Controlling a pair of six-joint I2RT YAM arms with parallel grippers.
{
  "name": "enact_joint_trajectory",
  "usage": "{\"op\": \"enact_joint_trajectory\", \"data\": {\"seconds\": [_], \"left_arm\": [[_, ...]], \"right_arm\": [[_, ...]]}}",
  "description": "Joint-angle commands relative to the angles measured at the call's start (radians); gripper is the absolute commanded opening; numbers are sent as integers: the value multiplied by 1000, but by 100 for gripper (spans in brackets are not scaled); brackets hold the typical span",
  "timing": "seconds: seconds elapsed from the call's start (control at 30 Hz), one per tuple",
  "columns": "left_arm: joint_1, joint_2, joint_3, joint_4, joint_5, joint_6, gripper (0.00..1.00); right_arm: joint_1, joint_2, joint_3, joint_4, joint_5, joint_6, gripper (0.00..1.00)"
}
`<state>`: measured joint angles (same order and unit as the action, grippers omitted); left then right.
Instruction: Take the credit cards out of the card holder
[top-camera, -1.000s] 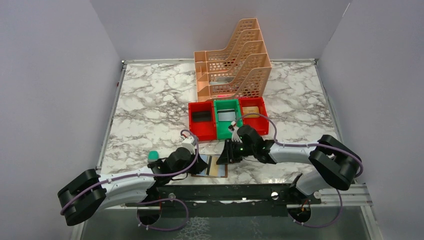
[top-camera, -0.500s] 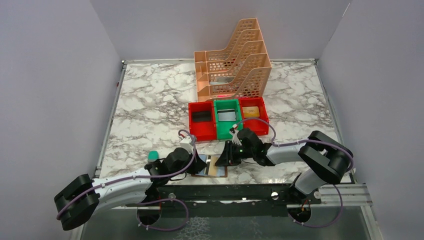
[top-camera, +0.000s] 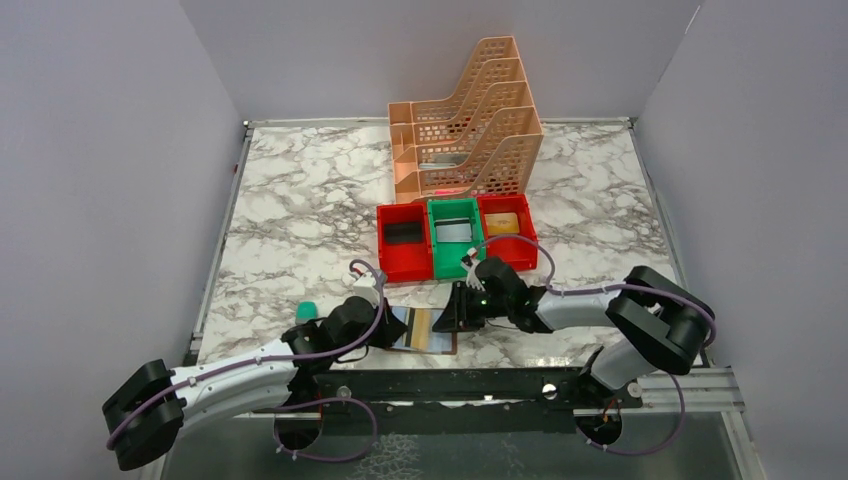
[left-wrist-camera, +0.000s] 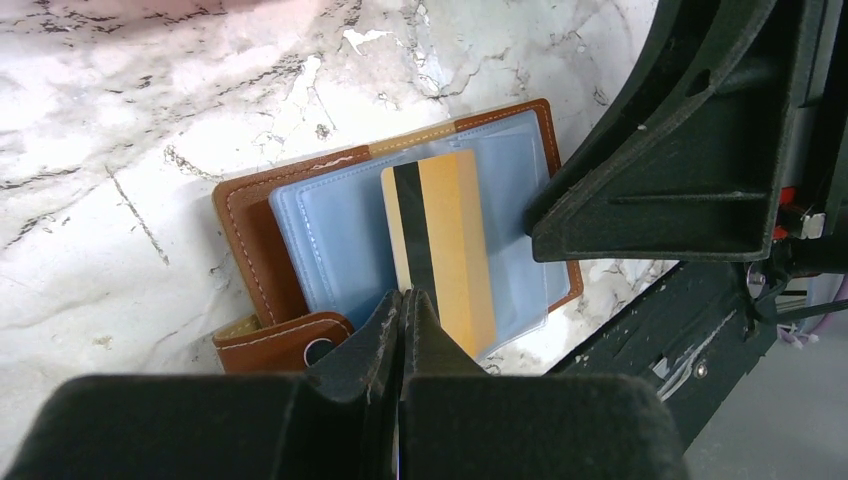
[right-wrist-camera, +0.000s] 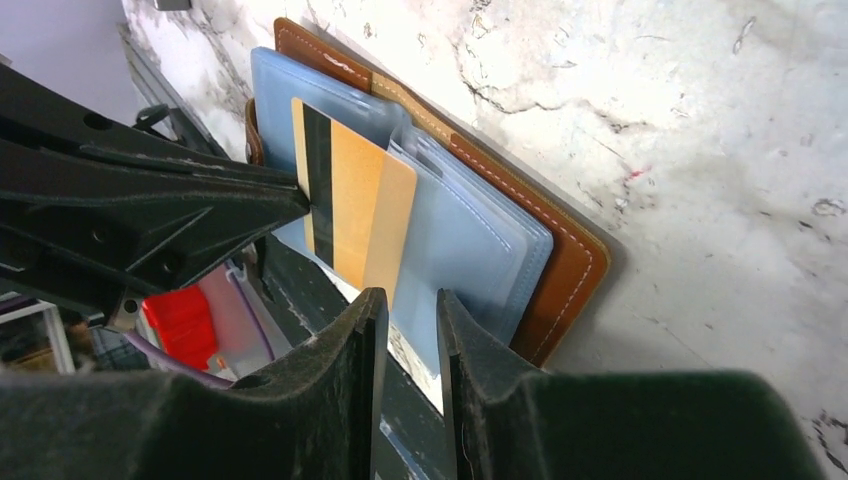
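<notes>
Marble-patterned tabletop (top-camera: 300, 210), walled by plain grey panels (top-camera: 100, 150). At the far edge, a peach perforated tiered file rack (top-camera: 470, 135). Just before it, three small bins side by side: red (top-camera: 403, 243), green (top-camera: 455, 238), red (top-camera: 507, 232).

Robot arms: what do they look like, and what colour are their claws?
Both arms have white-grey links, chunky black joints and a purple cable looping along them. The left claw and right claw have matte black, wedge-shaped plastic fingers. The teal object beside the left arm is separate from it.
</notes>
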<state>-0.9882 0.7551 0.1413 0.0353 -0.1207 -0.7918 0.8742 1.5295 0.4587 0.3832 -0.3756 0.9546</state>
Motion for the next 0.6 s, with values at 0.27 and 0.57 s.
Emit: {"op": "enact_joint_trajectory", "data": {"seconds": [0.27,0.57], "left_arm": [[3,13,4,35,0,-7,0],[3,5,4,32,7,-3,2]], "right_arm": [[28,-103,122,-155,-36,-131,33],[40,87,62,-44,-3,-35,34]]}}
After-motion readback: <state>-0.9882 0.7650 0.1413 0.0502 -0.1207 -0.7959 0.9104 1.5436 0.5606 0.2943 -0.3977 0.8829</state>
